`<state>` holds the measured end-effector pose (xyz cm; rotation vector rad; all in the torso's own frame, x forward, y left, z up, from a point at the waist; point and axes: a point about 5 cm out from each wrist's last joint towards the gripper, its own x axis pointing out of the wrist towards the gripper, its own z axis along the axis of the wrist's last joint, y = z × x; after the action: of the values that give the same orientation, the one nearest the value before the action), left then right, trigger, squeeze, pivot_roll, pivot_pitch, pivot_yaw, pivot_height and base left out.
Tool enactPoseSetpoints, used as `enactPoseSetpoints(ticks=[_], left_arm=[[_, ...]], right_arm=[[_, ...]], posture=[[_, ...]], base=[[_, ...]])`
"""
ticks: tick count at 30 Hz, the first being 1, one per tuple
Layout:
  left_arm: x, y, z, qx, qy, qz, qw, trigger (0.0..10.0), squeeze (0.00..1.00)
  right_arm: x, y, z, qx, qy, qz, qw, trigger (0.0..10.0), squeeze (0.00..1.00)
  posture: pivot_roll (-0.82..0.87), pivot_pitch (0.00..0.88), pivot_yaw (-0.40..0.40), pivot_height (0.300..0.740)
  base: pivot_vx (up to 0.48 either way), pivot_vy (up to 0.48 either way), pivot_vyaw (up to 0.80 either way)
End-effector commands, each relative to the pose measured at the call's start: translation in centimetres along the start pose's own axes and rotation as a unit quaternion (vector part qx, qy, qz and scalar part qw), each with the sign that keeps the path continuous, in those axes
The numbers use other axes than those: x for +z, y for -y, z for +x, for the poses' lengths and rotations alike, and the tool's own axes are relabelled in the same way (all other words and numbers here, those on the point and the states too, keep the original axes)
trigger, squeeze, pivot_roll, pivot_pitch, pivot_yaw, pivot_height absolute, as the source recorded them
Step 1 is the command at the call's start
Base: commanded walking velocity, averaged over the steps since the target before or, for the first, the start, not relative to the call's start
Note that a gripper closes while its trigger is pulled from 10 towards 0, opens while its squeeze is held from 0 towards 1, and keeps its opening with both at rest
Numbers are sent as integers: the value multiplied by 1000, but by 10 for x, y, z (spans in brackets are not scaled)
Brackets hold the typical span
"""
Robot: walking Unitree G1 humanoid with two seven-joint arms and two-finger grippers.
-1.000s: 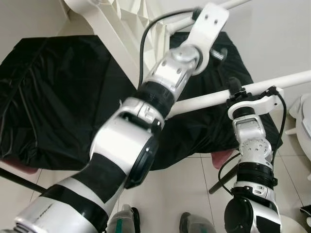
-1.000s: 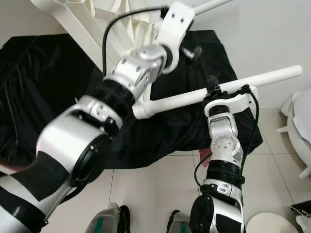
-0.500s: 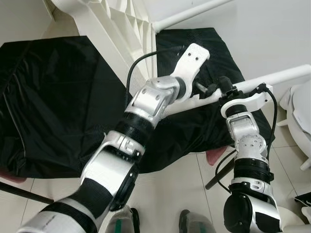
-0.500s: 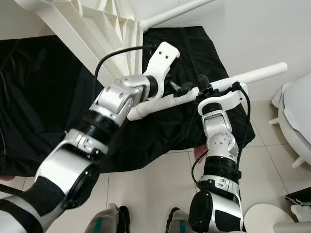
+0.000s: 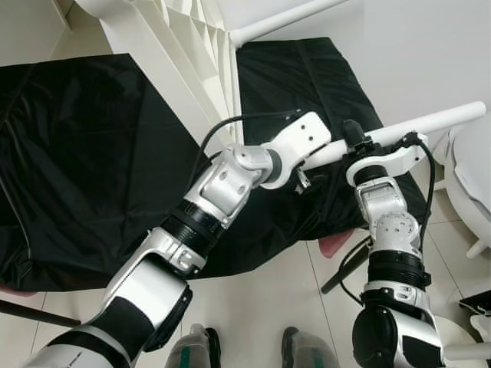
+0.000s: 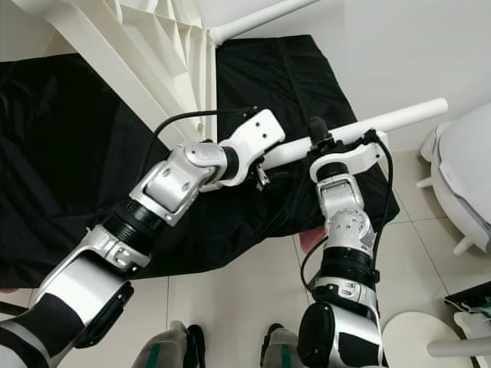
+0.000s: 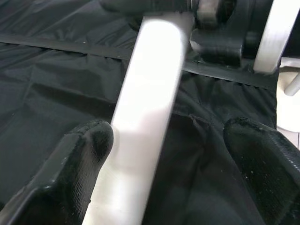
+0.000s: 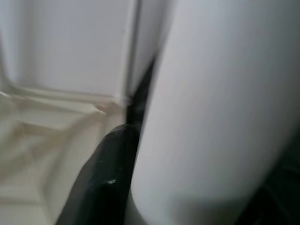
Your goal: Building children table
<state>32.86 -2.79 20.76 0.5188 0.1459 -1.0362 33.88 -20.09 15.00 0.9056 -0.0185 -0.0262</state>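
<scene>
1. While the right gripper (image 5: 359, 142) stays clamped on the white table leg (image 5: 430, 123), holding it roughly level above the black sheet (image 5: 92, 153), its grip sits partway along the tube; in the right wrist view one black finger (image 8: 105, 183) lies flat against the leg.
2. Left gripper (image 7: 173, 173): over the last second the left arm has swung down from high up by the ribbed white tabletop (image 5: 188, 46) to the near end of the same leg. Fingers are spread apart; one finger (image 7: 82, 154) touches the tube's side, the other stands well clear over the sheet.
3. Second leg (image 5: 295, 15) is already seated in the tabletop's corner, sticking out toward the wall.
4. Meaning, as I judge it: the left hand is coming in to share the leg, either for a regrip or to guide its end to a socket. No closure yet.
5. Outward: tiled floor (image 5: 253, 307) below, white furniture (image 5: 472, 184) at the robot's right.
</scene>
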Motion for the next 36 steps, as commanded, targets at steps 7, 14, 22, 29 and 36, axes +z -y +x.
enactPoseSetpoints(ticks=[7, 14, 22, 29, 36], left_arm=[[0, -6, 5, 66, -27, 27, 997, 10000, 0], [6, -4, 9, 78, -27, 43, 996, 10000, 0], [8, 5, 10, 42, -12, 72, 996, 10000, 0], [-3, 17, 15, 9, -27, 122, 992, 10000, 0], [-12, 23, 22, 12, -48, 155, 987, 10000, 0]], right_arm=[[-44, 48, -20, -117, -101, -10, 988, 10000, 1000], [-48, 45, -21, -110, -105, -6, 988, 10000, 1000], [-48, 38, -19, -97, -105, -8, 990, 10000, 741], [-45, 35, -19, -89, -102, -5, 991, 10000, 1000], [-44, 30, -19, -85, -102, -2, 991, 10000, 1000]], posture=[[37, 140, 62, 740], [41, 145, 64, 740], [34, 146, 66, 740], [32, 146, 57, 740], [25, 147, 55, 740]], base=[[0, 0, 0], [0, 0, 0], [0, 0, 0], [0, 0, 0], [0, 0, 0]])
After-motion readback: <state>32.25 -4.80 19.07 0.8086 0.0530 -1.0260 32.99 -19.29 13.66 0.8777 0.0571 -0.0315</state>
